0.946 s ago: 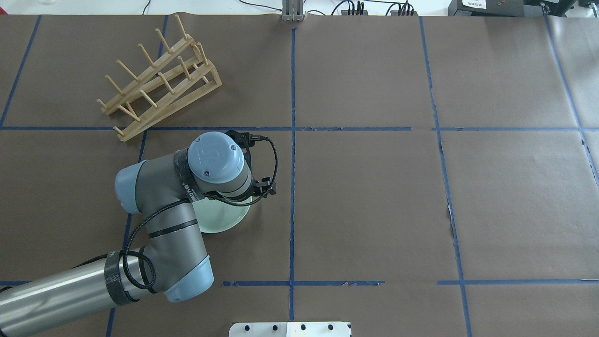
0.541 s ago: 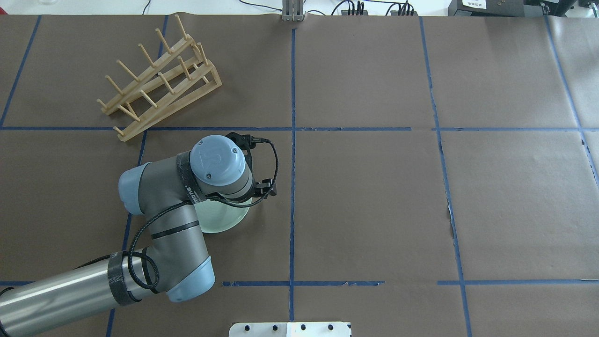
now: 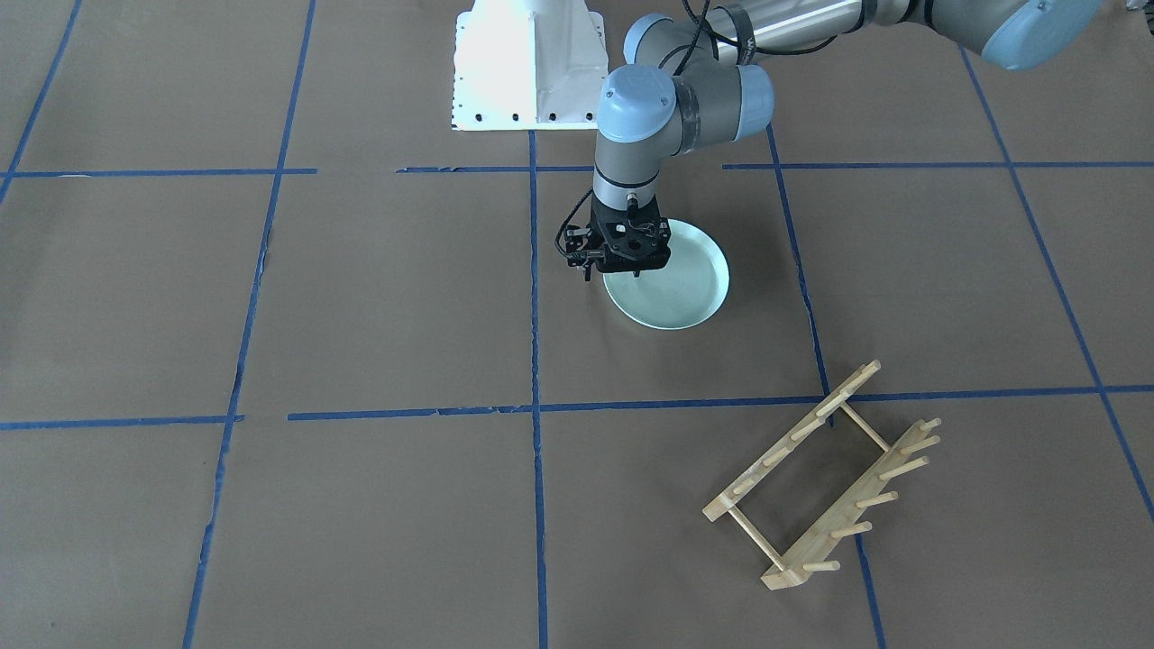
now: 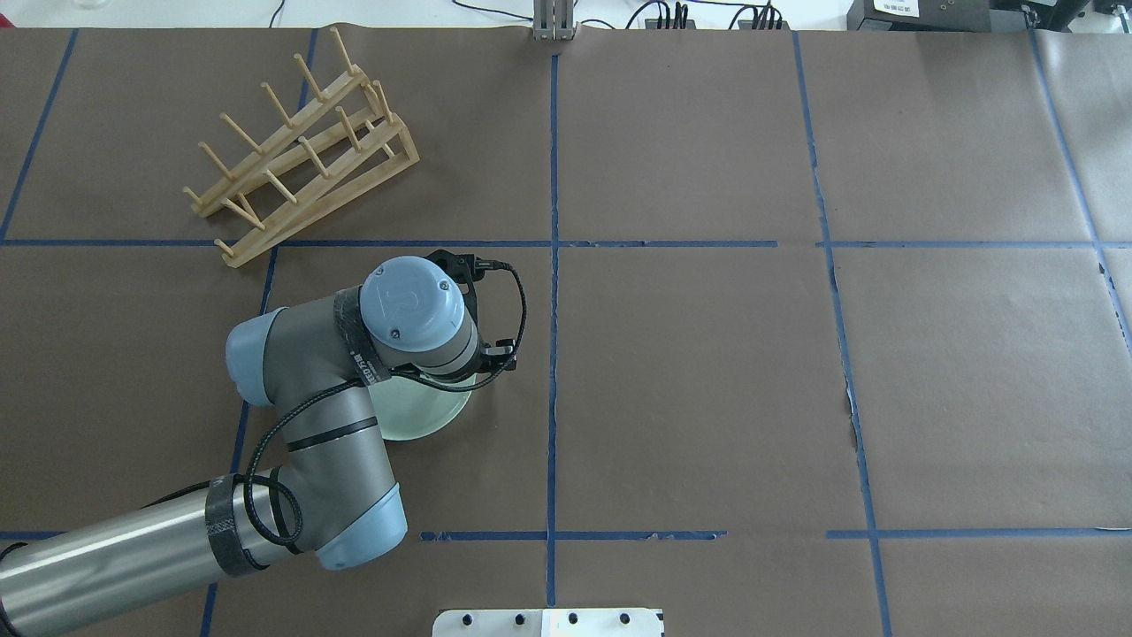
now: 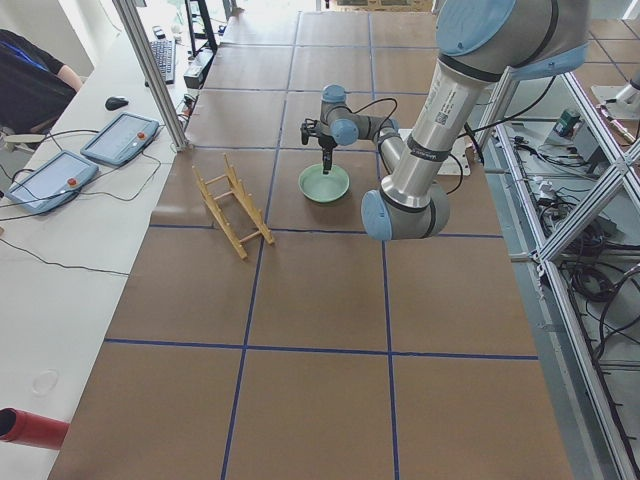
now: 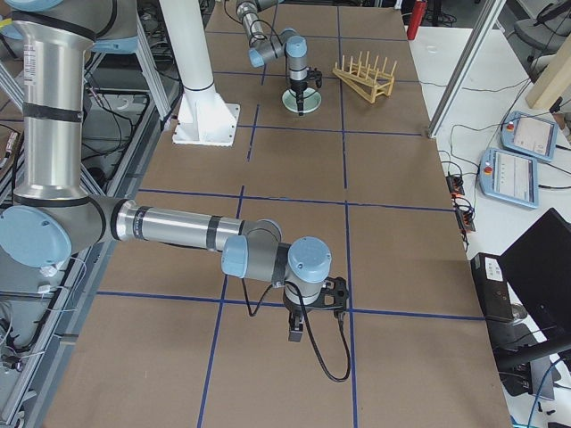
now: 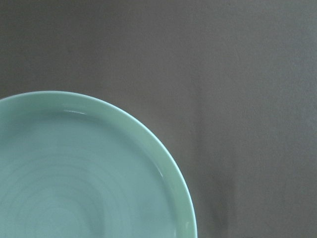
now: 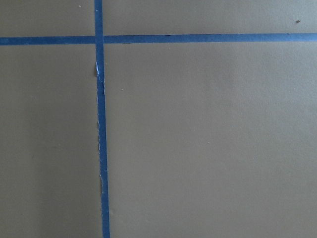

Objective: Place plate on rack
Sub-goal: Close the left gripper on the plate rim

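The pale mint-green plate lies flat on the brown paper near the table's middle; it also shows in the overhead view and fills the lower left of the left wrist view. My left gripper points straight down at the plate's rim on the side toward the table's centre line. Its fingers look apart, one on each side of the rim. The wooden rack stands empty at the far left, apart from the plate. My right gripper hangs low over bare paper at the right end; it is open.
Blue tape lines divide the brown paper into squares. The white robot base plate sits at the robot's edge of the table. My left arm's elbow and wrist cover much of the plate from above.
My left arm's wrist and elbow have moved slightly down over the plate. The plate and the rack have not moved.
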Available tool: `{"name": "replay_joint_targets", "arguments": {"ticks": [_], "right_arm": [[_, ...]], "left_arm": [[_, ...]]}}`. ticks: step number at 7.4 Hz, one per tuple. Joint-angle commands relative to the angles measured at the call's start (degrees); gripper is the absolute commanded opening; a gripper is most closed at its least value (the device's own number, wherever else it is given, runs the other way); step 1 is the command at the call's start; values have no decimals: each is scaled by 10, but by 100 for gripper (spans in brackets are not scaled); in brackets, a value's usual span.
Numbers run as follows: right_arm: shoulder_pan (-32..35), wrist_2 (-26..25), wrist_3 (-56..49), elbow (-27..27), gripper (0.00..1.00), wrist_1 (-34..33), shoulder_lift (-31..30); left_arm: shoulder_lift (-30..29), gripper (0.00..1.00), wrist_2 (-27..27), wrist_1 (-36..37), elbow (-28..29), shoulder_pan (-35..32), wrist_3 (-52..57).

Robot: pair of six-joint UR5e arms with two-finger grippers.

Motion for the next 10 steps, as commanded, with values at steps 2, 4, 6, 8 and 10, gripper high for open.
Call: {"name": "replay_joint_targets", "arguments": {"ticks": [2,4,6,8,10], "right_arm": [[0,0,0,0,100,0,0],[0,0,0,0,100,0,0],[0,0,0,0,100,0,0],[0,0,0,0,100,0,0],[0,0,0,0,100,0,0]], "left_arm": [[0,63,0,0,1,1,0],[0,51,0,0,3,1,0],[-2,18,-1,0,1,1,1],[-2,0,-1,1,-4,0,2],[-2,0,0,6,-13,0,3]]}}
